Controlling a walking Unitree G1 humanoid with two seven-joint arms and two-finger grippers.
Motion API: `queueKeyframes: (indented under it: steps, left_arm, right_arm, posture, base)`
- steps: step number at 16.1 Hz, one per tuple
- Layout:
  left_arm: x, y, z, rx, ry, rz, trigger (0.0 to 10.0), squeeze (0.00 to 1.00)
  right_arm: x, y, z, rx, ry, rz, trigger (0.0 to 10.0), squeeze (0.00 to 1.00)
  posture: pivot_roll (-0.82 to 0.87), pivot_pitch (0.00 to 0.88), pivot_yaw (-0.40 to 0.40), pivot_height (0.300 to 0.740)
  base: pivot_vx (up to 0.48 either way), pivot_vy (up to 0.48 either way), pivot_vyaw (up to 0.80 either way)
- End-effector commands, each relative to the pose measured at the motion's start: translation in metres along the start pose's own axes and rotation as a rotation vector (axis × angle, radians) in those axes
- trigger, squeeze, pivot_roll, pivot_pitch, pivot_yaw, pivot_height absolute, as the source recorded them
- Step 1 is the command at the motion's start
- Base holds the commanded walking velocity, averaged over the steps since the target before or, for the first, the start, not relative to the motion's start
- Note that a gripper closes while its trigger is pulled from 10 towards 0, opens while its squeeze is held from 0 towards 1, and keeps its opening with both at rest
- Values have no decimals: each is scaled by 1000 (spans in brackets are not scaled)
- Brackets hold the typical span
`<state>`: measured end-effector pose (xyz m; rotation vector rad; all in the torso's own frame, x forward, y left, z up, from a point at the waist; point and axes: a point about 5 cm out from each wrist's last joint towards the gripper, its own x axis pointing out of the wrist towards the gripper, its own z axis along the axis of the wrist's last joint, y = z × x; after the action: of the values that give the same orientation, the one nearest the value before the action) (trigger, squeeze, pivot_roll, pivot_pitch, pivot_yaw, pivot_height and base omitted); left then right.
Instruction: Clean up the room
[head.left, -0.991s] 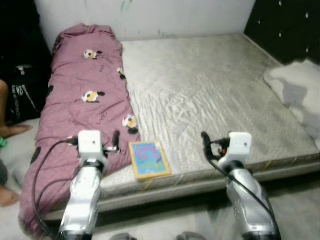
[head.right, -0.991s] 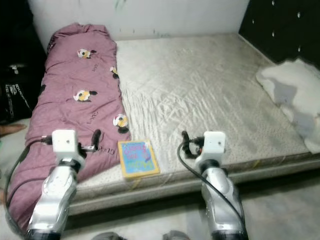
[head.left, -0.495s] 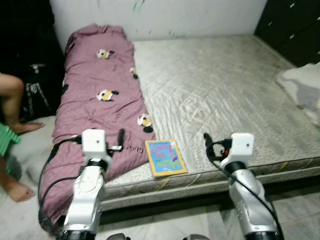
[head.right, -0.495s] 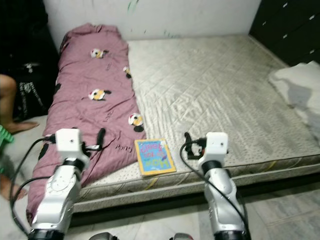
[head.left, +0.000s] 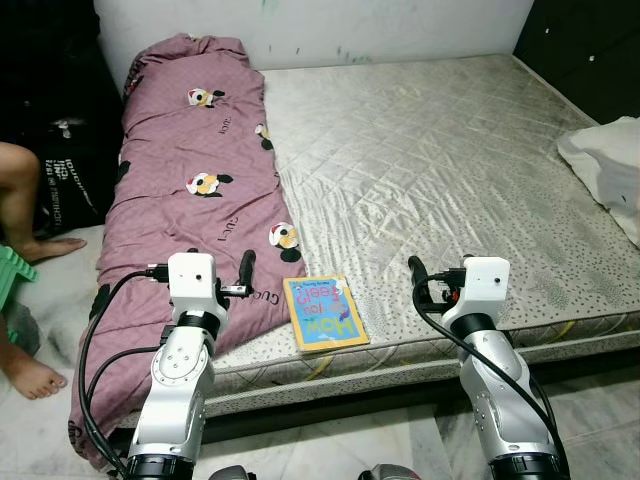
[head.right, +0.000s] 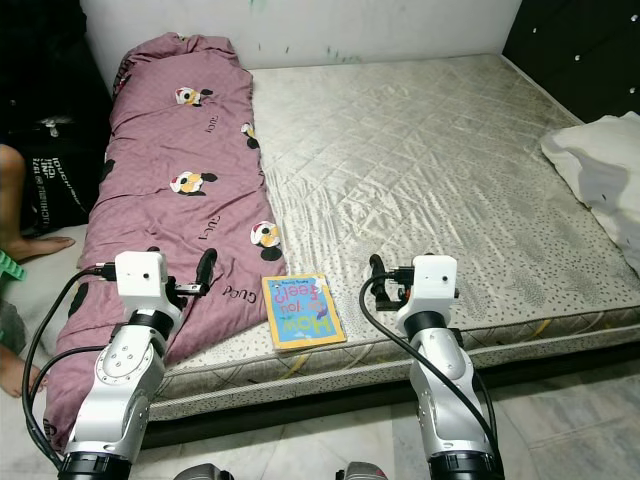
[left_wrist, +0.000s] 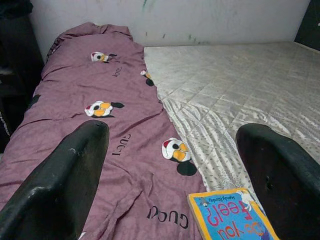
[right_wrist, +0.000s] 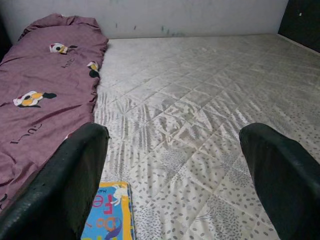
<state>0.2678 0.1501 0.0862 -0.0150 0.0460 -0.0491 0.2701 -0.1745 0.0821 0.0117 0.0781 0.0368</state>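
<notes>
A blue and yellow picture book (head.left: 325, 312) lies flat near the front edge of the grey quilted mattress (head.left: 440, 170). A long purple blanket (head.left: 190, 190) with cartoon prints runs along the mattress's left side and hangs over its front corner. My left gripper (head.left: 245, 268) is raised over the blanket's lower end, just left of the book, open and holding nothing. My right gripper (head.left: 416, 270) hovers over the mattress to the right of the book, open as well. In the left wrist view the book (left_wrist: 234, 215) shows between the two wide-apart fingers (left_wrist: 65, 175).
A white pillow or cloth (head.left: 610, 165) lies at the mattress's right edge. A person's leg and bare foot (head.left: 30, 375) are on the floor at the far left, by a black bag (head.left: 65, 185). A white wall (head.left: 320, 30) backs the bed, with dark panels (head.left: 590, 45) at right.
The camera has shifted, so the bed sits differently in the picture. Both grippers have moved but are still raised beside the book, and the book and blanket have not moved.
</notes>
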Motion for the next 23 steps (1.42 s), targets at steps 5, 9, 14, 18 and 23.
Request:
queueKeyframes:
  steps: [5, 9, 14, 18, 23]
  left_arm:
    - [-4, -1, 2, 4, -5, -9, 10000, 0]
    - [-6, -3, 1, -2, 1, -24, 10000, 0]
    - [-6, -4, 0, -2, 8, -33, 10000, 0]
    - [-7, -4, 0, 0, 9, -31, 10000, 0]
    - [-7, -4, 0, -1, 12, -27, 10000, 0]
  right_arm:
    - [-3, 1, -2, -10, 11, 11, 10000, 0]
    - [-6, 1, -5, -18, 23, 12, 10000, 0]
    - [-8, -2, -6, -23, 26, 3, 10000, 0]
    - [-8, -1, -5, -23, 22, 8, 10000, 0]
    - [-7, -2, -5, -27, 23, 3, 10000, 0]
  posture:
    - [-49, 22, -9, 740]
    - [-55, 28, -9, 740]
    - [-59, 28, -8, 740]
    - [-58, 27, -9, 740]
    - [-57, 35, -8, 740]
  base:
    - [53, 0, 0]
    - [305, 0, 0]
    - [308, 0, 0]
    - [294, 0, 0]
    - [281, 0, 0]
